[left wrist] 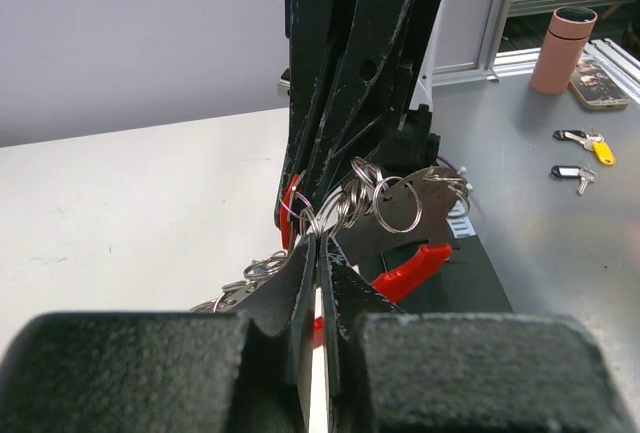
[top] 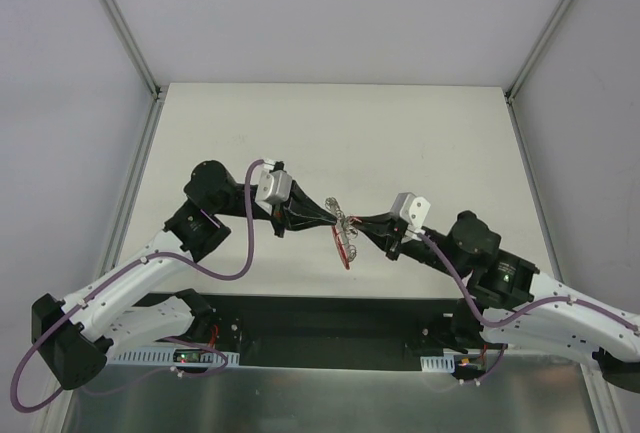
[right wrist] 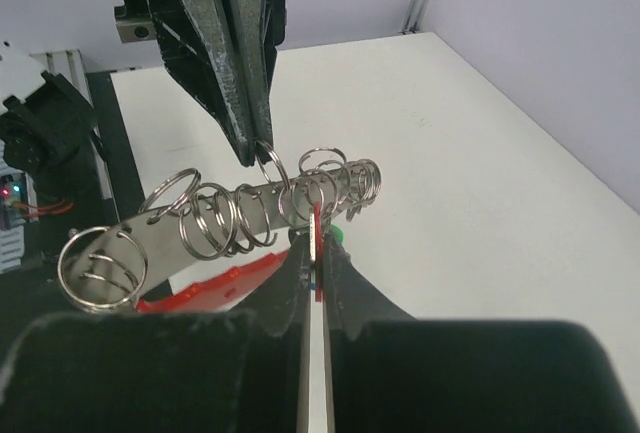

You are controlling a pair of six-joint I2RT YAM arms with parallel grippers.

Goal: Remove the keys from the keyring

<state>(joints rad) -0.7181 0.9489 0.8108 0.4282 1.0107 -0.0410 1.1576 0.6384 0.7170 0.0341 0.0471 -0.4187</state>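
Note:
The keyring hangs in the air between my two grippers, above the table. It is a metal strip carrying several silvery wire rings, with a red curved band below it. My left gripper is shut on one silvery ring of the keyring; in the top view it comes in from the left. My right gripper is shut on a tiny red-headed key that hangs on a ring; in the top view it comes in from the right. The red band also shows in both wrist views.
The white table lies under the grippers, with white walls round it. In the left wrist view, off the table on a grey surface, stand a pink cylinder, a small key with a yellow tag and another small key bunch.

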